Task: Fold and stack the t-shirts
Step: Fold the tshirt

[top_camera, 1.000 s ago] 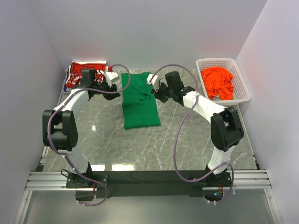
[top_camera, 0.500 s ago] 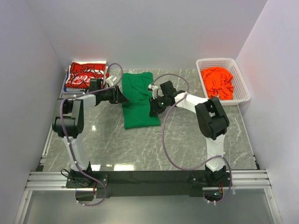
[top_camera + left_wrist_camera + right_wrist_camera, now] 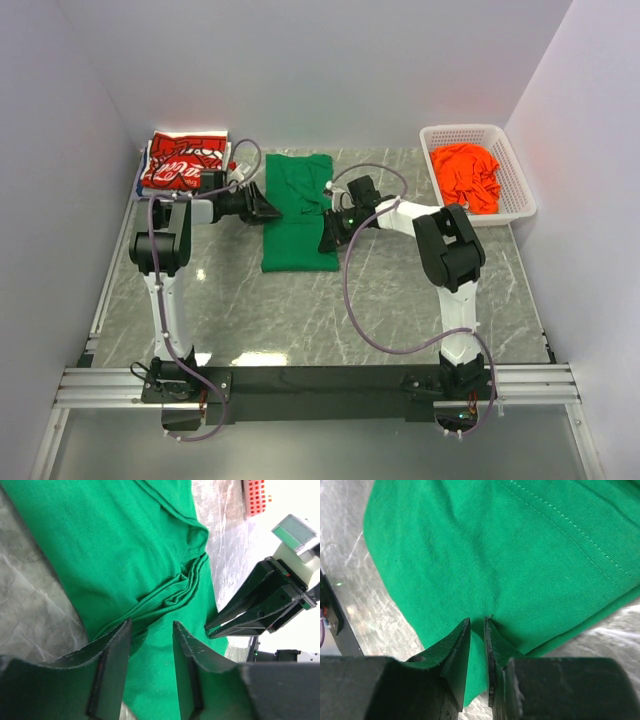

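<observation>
1. Mounting rail [image 3: 320, 385]: runs along the near edge and carries both arm bases, the left arm's base on the left. A purple cable [image 3: 352, 300] loops from the right base up towards the right tool.
2. Surface [image 3: 420, 300]: a grey marbled slab on which the shirts and the basket rest.
3. Right tool [image 3: 328, 243]: lies low at the right edge of the green t-shirt [image 3: 298, 240], towards the shirt's near end. In the right wrist view its fingers [image 3: 455, 650] are drawn almost together, leaving only a slit. A thin edge of cloth sits at the tips, so the tool is clenched on the shirt's edge.
4. Left tool [image 3: 272, 212]: lies at the shirt's left edge, slightly farther from the bases than the right tool, and points across the cloth towards it. Its fingers [image 3: 112, 665] stand apart with green cloth showing in the gap. They do not pinch the cloth.
5. Green t-shirt: lies flat between the two tools as a narrow strip running away from the arms. A ridge of gathered folds [image 3: 175, 592] lies just ahead of the left tool's tips.
6. Red t-shirt [image 3: 182, 165]: folded, white lettering upward, in the far-left corner beyond the left tool.
7. White mesh basket [image 3: 495, 217]: stands in the far-right corner, well apart from the right tool. The orange t-shirt [image 3: 465, 178] lies crumpled inside it.
</observation>
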### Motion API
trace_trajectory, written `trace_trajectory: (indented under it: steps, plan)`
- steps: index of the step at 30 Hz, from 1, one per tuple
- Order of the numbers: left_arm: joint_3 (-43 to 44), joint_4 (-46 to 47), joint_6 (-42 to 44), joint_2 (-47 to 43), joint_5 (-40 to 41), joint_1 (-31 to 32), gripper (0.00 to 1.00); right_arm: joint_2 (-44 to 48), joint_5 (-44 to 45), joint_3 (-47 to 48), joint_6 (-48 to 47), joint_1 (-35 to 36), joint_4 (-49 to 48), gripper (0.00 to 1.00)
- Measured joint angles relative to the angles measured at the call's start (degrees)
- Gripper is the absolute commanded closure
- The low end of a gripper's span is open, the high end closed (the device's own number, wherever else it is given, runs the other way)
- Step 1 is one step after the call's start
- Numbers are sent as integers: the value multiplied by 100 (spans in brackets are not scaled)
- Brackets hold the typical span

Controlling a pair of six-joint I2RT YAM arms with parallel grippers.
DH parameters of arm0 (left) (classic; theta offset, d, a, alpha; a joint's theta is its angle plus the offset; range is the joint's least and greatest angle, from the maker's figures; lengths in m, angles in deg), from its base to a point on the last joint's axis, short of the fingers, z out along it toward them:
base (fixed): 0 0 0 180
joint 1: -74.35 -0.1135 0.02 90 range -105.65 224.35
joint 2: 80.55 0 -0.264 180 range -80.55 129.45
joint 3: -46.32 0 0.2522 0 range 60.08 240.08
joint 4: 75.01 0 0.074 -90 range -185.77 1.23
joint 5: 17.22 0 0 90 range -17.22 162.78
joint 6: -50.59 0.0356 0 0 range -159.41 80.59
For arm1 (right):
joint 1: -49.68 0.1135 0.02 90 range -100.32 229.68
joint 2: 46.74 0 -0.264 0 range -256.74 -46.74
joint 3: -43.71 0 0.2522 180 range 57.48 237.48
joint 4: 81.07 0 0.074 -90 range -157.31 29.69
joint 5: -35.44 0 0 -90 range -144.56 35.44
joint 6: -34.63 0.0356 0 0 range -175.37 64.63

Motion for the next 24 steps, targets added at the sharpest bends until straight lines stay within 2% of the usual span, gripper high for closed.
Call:
trace_trajectory:
  steps: [3,6,9,13,17,21,24]
  plan:
    - [-280,68,85,-271,-48,-68,53,76,-98,-186,13,0,-118,75]
    - [-638,-400,804,-1021,-74,-144,50,310,-94,-431,-37,0,-20,72]
    - [-855,-1196,2048,-2120,-70,-160,47,730,26,-723,-280,2,334,68]
    - [-1189,-2332,4273,-3703,31,-101,45,1600,334,-1014,-859,26,793,64]
    - [-2164,-2949,6336,-4859,413,70,43,2669,1062,-1429,-1847,275,859,63]
    - [-3526,-2924,7849,-5460,992,540,41,3554,1958,-2400,-3053,916,343,61]
    - [-4374,-2667,8585,-5801,1388,986,41,3727,2476,-3126,-3860,1388,-72,59]
